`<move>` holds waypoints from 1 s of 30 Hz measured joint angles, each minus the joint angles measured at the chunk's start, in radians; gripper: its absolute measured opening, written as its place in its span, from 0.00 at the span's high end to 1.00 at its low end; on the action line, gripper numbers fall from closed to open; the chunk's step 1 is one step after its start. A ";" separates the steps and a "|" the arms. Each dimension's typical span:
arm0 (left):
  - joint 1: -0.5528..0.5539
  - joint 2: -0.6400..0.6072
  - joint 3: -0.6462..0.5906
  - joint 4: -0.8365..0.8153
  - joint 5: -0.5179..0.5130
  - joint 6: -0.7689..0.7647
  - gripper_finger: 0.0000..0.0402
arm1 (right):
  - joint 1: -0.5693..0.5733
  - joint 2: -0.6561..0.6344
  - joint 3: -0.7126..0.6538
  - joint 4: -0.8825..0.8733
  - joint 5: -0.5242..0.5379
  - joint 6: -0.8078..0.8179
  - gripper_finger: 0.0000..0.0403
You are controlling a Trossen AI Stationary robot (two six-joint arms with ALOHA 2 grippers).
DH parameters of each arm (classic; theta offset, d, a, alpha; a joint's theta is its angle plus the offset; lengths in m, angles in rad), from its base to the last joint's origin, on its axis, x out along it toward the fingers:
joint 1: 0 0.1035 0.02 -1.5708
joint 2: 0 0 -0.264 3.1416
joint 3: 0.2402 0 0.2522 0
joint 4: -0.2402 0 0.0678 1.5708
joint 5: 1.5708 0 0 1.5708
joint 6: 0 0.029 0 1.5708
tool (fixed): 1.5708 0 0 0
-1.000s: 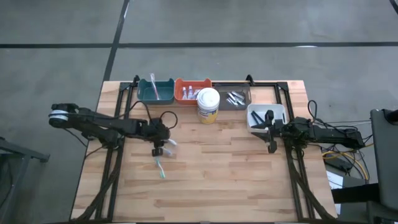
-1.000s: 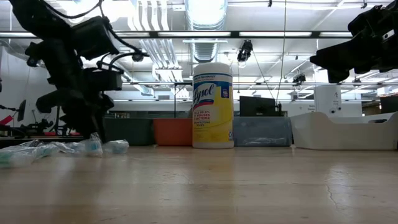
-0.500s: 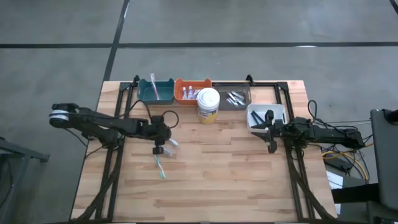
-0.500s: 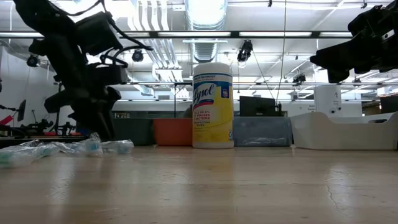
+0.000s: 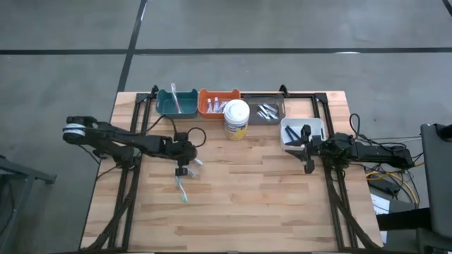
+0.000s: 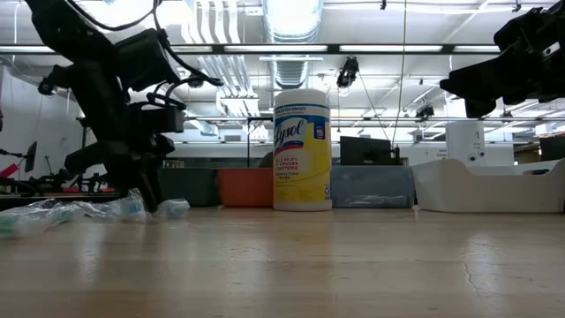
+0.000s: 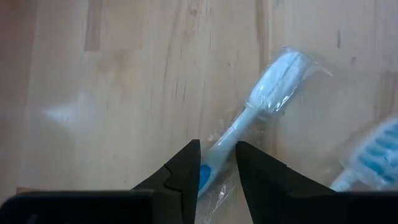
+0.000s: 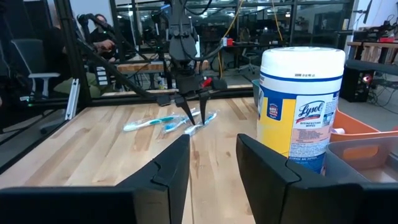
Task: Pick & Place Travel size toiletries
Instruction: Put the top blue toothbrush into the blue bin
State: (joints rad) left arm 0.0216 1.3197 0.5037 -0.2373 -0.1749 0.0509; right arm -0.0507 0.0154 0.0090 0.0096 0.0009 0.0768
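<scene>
**Left pincer straddling a wrapped toothbrush on the desk**

The desk (image 5: 233, 204) is pale butcher-block planks with visible grain. On it, left of centre, lie slim toothbrushes in crinkly clear plastic sleeves: the wrapped toothbrush (image 7: 249, 121) has a white neck, a blue patch on the handle and a rounded white head inside the film. A second brush (image 7: 373, 155) with blue bristles lies just beside it.

The left pincer (image 7: 217, 171) is down at the desk, its two dark wedge-shaped fingers (image 7: 183, 174) set narrowly either side of the blue handle; can't tell if they actually pinch it.

Along the back edge sit a teal bin (image 5: 176, 102), orange bin (image 5: 219, 102), grey bin (image 5: 267, 111) and white bin (image 5: 302, 131), plus a glossy yellow-and-white wipes canister (image 6: 302, 148).

The right pincer (image 8: 211, 165) waits beside the white bin, fingers slightly apart, holding nothing.
</scene>
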 joint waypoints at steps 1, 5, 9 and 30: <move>0.000 0.009 0.001 0.007 0.000 0.000 0.72 | 0.000 0.000 0.000 0.000 0.000 0.000 0.68; 0.000 0.045 0.003 0.030 -0.004 0.000 0.72 | 0.000 0.000 0.000 0.000 0.000 0.000 0.70; 0.000 0.080 0.002 0.075 -0.004 -0.007 0.72 | 0.000 0.000 0.000 0.000 0.000 0.001 0.71; 0.001 0.039 0.018 0.090 0.026 -0.106 0.97 | 0.000 0.000 0.000 0.000 0.000 -0.001 0.68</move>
State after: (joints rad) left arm 0.0227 1.3582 0.5222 -0.1478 -0.1486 -0.0548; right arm -0.0505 0.0158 0.0090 0.0093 0.0009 0.0761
